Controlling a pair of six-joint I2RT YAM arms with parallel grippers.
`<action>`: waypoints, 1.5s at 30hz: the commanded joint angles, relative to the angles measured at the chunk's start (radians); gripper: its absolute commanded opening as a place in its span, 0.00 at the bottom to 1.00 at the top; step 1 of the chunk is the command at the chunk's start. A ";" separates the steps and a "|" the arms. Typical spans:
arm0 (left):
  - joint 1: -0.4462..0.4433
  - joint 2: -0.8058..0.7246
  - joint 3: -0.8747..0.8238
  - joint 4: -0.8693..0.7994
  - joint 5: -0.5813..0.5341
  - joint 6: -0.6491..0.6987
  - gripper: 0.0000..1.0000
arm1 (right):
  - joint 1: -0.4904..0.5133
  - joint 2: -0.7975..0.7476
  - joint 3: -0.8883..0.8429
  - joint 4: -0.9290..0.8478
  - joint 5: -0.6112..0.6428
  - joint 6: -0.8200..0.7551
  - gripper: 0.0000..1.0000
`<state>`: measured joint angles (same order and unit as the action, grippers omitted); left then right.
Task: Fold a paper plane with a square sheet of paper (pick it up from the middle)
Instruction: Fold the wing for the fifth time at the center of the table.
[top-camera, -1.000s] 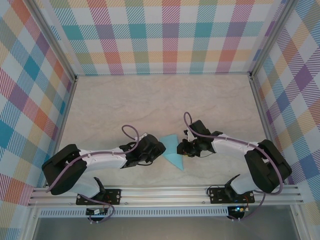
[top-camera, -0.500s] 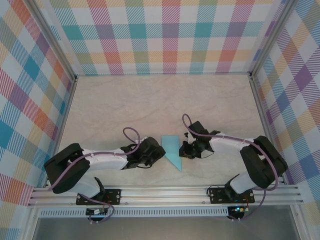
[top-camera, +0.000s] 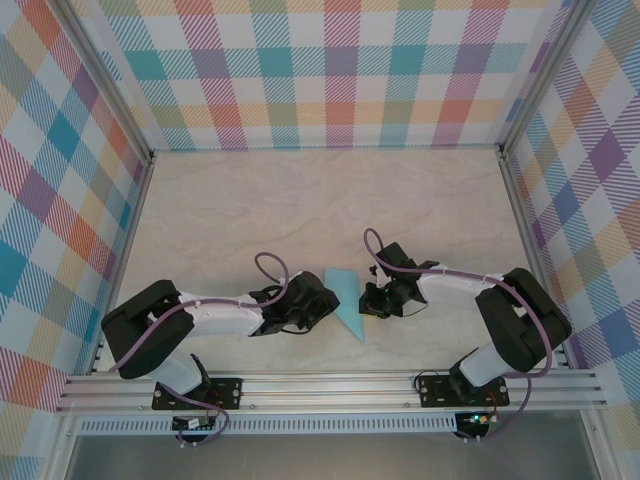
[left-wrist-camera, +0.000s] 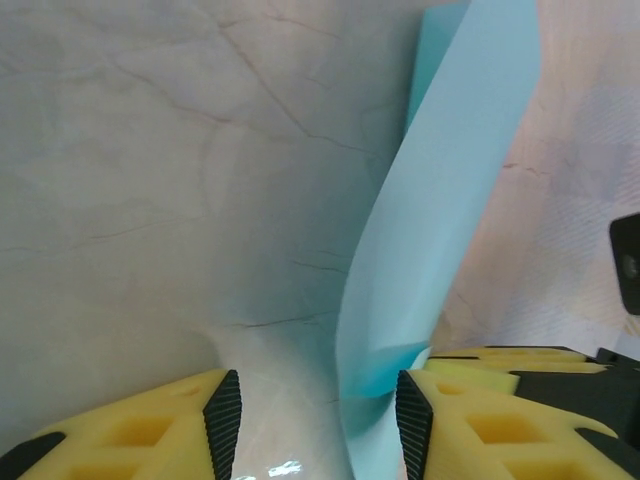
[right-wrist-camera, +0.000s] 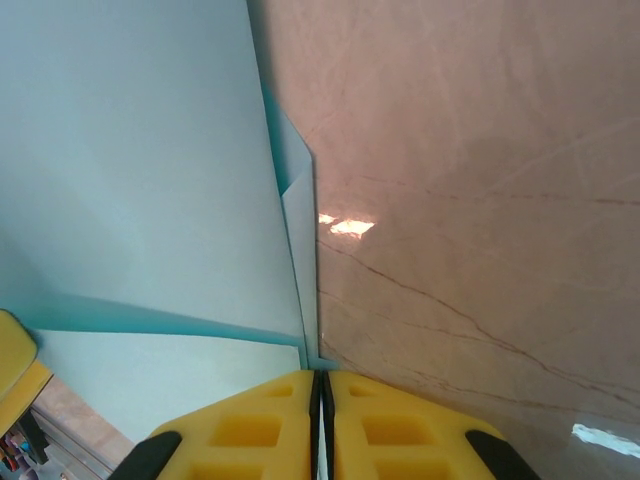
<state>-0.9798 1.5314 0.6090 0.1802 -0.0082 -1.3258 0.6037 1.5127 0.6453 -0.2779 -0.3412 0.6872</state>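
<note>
No readable txt, labels or nos.; arm bases (top-camera: 455, 388) maybe too small.

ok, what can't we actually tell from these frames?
- Top external: where the right gripper pinches the paper plane; its body covers that.
- Left wrist: plane's lower end, cut by the bottom edge beside the left gripper.
- Right wrist: how many layers are pinched; the shut fingers hide them.

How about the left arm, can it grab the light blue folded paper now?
Probably yes: the left gripper stands open around a raised flap of the light blue folded paper, nothing blocking it.
</note>
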 joint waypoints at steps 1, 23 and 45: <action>-0.011 0.030 0.037 0.048 0.006 0.042 0.46 | -0.005 0.012 0.000 0.006 -0.001 -0.017 0.12; -0.003 0.047 0.103 -0.099 -0.021 0.078 0.00 | -0.005 -0.194 -0.010 -0.032 0.080 -0.075 0.28; 0.001 0.060 0.163 -0.145 0.004 0.037 0.00 | 0.469 -0.454 -0.251 0.301 0.598 -0.462 0.43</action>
<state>-0.9794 1.5959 0.7494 0.0605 -0.0086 -1.2797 1.0306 1.0389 0.3981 -0.0887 0.1261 0.3492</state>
